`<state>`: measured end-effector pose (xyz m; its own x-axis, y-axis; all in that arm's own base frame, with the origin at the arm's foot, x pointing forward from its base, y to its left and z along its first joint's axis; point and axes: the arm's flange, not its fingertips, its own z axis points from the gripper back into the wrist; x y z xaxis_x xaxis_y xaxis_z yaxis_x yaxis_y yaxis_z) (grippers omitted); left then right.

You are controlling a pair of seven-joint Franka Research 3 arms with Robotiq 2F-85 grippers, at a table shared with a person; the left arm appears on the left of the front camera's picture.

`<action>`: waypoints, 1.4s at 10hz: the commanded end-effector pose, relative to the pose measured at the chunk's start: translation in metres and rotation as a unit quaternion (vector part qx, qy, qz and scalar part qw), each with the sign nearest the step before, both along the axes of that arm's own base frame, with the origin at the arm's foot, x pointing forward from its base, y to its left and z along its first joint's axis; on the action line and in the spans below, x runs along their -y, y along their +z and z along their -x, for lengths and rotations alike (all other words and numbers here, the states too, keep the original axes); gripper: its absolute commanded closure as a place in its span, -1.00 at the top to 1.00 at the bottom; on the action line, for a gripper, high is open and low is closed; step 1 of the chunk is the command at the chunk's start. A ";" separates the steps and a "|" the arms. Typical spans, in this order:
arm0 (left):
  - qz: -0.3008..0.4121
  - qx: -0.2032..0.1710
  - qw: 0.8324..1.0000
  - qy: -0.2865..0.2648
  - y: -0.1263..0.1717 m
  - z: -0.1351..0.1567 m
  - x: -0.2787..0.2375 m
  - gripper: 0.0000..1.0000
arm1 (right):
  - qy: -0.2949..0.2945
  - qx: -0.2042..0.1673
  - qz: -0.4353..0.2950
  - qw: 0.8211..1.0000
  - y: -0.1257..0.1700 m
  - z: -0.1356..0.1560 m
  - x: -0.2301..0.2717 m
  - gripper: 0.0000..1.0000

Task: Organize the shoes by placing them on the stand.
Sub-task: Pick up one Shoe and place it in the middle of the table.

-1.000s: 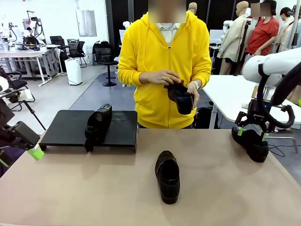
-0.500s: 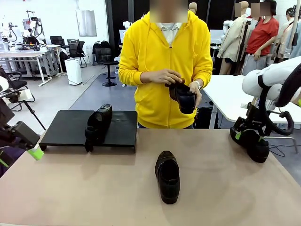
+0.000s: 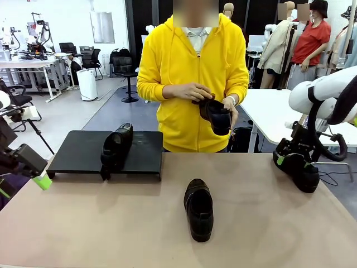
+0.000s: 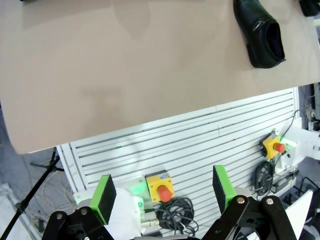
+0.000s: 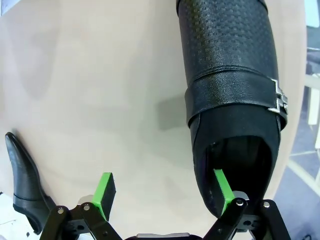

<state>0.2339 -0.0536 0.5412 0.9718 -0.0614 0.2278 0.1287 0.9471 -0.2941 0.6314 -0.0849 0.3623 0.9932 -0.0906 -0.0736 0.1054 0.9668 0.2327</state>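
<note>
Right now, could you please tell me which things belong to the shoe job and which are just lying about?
Job: stand; shoe on it; mid-table shoe; right-edge shoe; shoe in the person's hands.

Lying about: stop button; cables; chair; white side table.

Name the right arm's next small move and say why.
Probably close the fingers of the right gripper. They stand open at the shoe by the right edge of the table: one green pad looks dipped into its opening near the heel, the other hangs outside over bare surface, so the side wall lies between them. Closing should pinch that wall for a lift toward the stand.
</note>
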 end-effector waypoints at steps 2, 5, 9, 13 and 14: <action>0.005 0.004 1.000 -0.007 0.001 -0.002 -0.003 1.00 | 0.024 0.002 -0.009 1.000 -0.003 0.004 0.000 0.51; 0.005 0.004 1.000 -0.007 0.001 -0.002 -0.003 1.00 | 0.018 -0.010 -0.010 1.000 -0.011 0.002 0.004 -1.00; 0.005 0.004 1.000 -0.007 0.001 -0.002 -0.003 1.00 | 0.015 -0.012 -0.013 1.000 -0.013 0.002 0.007 -1.00; 0.005 0.004 1.000 -0.007 0.001 -0.002 -0.003 1.00 | 0.001 -0.015 -0.027 1.000 -0.010 0.003 0.016 -1.00; 0.005 0.004 1.000 -0.007 0.001 -0.002 -0.003 1.00 | -0.005 -0.008 -0.030 1.000 -0.004 0.003 0.020 -1.00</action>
<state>0.2339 -0.0536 0.5412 0.9718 -0.0614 0.2278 0.1288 0.9471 -0.2941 0.6280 -0.1035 0.3515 0.9890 -0.1076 -0.1015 0.1301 0.9593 0.2506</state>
